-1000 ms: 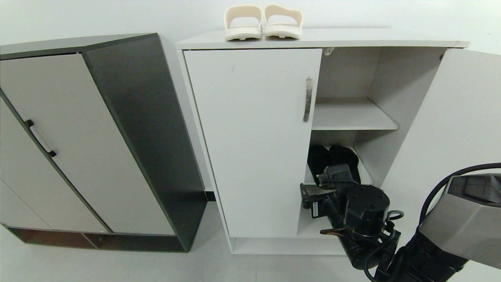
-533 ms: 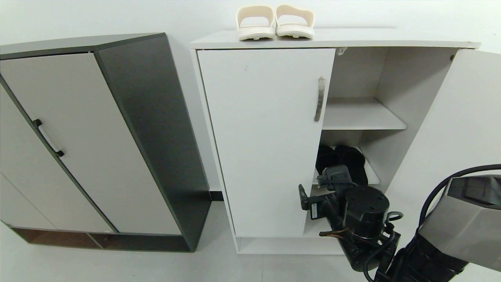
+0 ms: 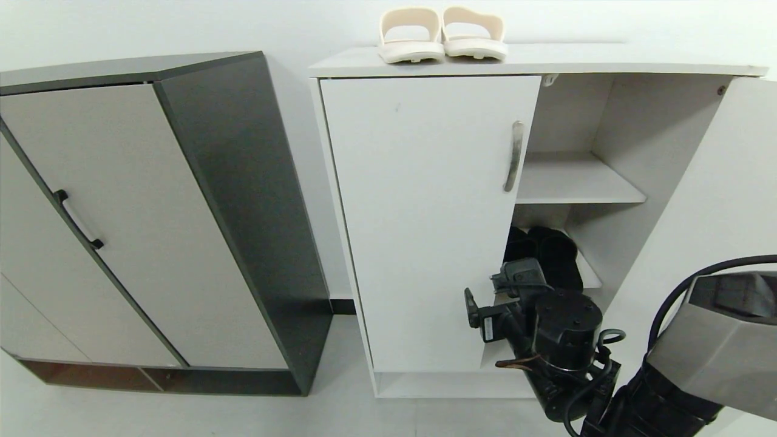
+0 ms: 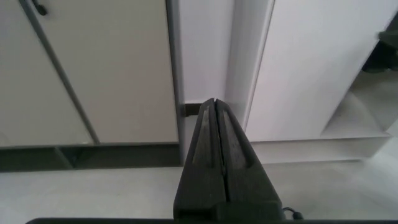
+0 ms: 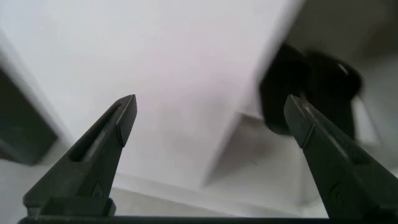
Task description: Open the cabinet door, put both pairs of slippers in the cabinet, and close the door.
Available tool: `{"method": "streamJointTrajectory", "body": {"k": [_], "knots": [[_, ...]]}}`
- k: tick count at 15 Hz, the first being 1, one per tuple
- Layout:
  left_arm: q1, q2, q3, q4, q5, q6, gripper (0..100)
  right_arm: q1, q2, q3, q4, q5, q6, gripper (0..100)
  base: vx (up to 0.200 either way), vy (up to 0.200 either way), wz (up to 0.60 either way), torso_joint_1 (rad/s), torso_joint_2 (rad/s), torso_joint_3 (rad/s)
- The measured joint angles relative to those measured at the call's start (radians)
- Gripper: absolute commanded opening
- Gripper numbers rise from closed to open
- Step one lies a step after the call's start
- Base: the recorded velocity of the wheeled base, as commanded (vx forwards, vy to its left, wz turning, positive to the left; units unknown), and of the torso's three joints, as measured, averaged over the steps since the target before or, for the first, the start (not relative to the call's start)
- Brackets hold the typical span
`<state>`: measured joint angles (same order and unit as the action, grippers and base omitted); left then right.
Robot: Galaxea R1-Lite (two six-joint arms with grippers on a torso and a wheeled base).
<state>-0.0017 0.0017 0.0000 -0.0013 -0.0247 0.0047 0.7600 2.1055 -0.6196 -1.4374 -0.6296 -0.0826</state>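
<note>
White cabinet (image 3: 607,60): right door (image 3: 716,200) is swung wide and the right half is open. The left door (image 3: 425,224) is closed, with its free edge just ahead of the right gripper (image 5: 210,118), claw spread wide and holding nothing. A dark cabinet (image 3: 243,200) stands just left of the white cabinet, narrow gap between; black slippers (image 3: 549,255) sit on the white cabinet's lower shelf, beige slippers (image 3: 441,33) on its top, and the left gripper (image 4: 214,124) is clenched on nothing, low before that gap.
</note>
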Motion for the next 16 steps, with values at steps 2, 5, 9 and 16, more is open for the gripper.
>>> {"method": "streamJointTrajectory", "body": {"k": [2, 5, 9, 16], "knots": [[0.000, 0.000, 0.000, 0.000, 0.000, 0.000, 0, 0.005, 0.000, 0.000, -0.001, 0.001, 0.000, 100, 0.000, 0.000, 0.00, 0.000, 0.00, 0.000], [0.000, 0.000, 0.000, 0.000, 0.000, 0.000, 0, 0.001, 0.001, 0.000, 0.000, 0.000, 0.000, 100, 0.000, 0.000, 0.00, 0.000, 0.00, 0.000], [0.000, 0.000, 0.000, 0.000, 0.000, 0.000, 0, 0.008, 0.001, -0.001, -0.011, 0.002, 0.001, 100, 0.000, 0.000, 0.00, 0.011, -0.16, -0.254], [-0.001, 0.000, 0.000, 0.000, 0.000, 0.000, 0, 0.072, -0.057, 0.027, -0.025, 0.041, 0.000, 100, 0.000, 0.000, 0.00, 0.081, -0.49, -0.350]]}}
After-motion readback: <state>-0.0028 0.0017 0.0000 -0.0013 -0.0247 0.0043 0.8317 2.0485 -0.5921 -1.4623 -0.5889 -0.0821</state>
